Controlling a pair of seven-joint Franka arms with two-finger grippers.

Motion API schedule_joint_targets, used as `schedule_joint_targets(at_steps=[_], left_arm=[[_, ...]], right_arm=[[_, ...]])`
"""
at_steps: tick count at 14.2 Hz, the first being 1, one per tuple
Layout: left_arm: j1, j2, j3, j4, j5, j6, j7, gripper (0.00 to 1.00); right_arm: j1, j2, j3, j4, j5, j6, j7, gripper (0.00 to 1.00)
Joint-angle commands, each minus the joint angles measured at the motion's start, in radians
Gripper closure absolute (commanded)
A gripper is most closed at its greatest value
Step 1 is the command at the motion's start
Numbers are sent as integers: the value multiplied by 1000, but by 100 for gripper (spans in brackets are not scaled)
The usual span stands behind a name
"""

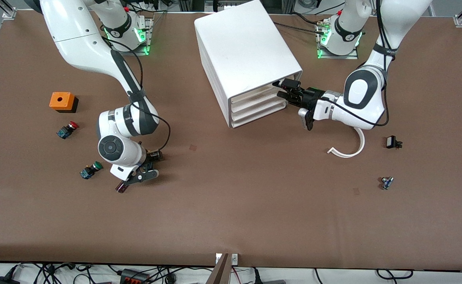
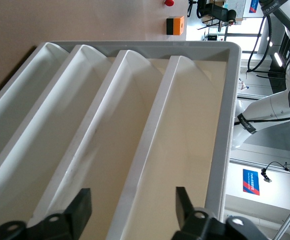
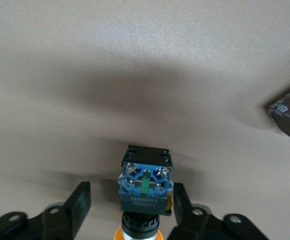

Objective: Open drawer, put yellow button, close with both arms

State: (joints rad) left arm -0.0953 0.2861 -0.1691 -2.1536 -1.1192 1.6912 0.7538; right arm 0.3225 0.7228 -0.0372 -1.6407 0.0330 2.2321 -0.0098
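- One matte brown desk point(image 1: 231, 213) fills the scene, with cables along its edges.
- Four shallow white plastic drawers sit stacked in a glossy white box cabinet point(image 1: 242, 47); the top drawer point(image 1: 264, 91) looks shut.
- Left end effector point(image 1: 284, 89), fingers spread, is at that drawer's front.
- Right end effector point(image 3: 131, 207), spread, straddles the blue-based yellow button point(image 3: 145, 192) lying on the desk, near a green-capped switch point(image 1: 90, 170).

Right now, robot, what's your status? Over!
Left gripper at drawer front, jaws open. Right gripper low over table, jaws open around yellow button. Drawer not pulled out.
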Motion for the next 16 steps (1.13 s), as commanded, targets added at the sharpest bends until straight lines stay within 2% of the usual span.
schedule_joint_targets(at_steps=[1, 2, 4, 7, 9, 10, 12, 16], left_arm=[[-9, -25, -4, -38, -28, 25, 41, 50], [-15, -21, -9, -38, -28, 33, 42, 51], [-15, -21, -9, -38, -27, 35, 42, 57], [-17, -21, -9, -37, -27, 35, 44, 76], [-17, -19, -9, -32, -25, 35, 44, 89], [-17, -13, -9, -31, -27, 35, 42, 95], [-17, -12, -7, -20, -19, 35, 41, 100], [-3, 47, 9, 72, 50, 35, 32, 100]], right_arm=[[3, 12, -3, 18, -4, 6, 7, 40], [3, 14, -3, 18, -5, 6, 2, 43], [0, 14, -3, 18, -5, 4, -7, 56], [0, 12, -4, 28, -11, 4, -12, 82], [1, 9, -3, 62, -13, -11, -13, 92], [3, 0, -4, 79, -10, -35, -15, 94], [1, -12, -4, 181, -4, -144, -15, 94], [6, -23, 0, 470, 4, -412, -25, 95]])
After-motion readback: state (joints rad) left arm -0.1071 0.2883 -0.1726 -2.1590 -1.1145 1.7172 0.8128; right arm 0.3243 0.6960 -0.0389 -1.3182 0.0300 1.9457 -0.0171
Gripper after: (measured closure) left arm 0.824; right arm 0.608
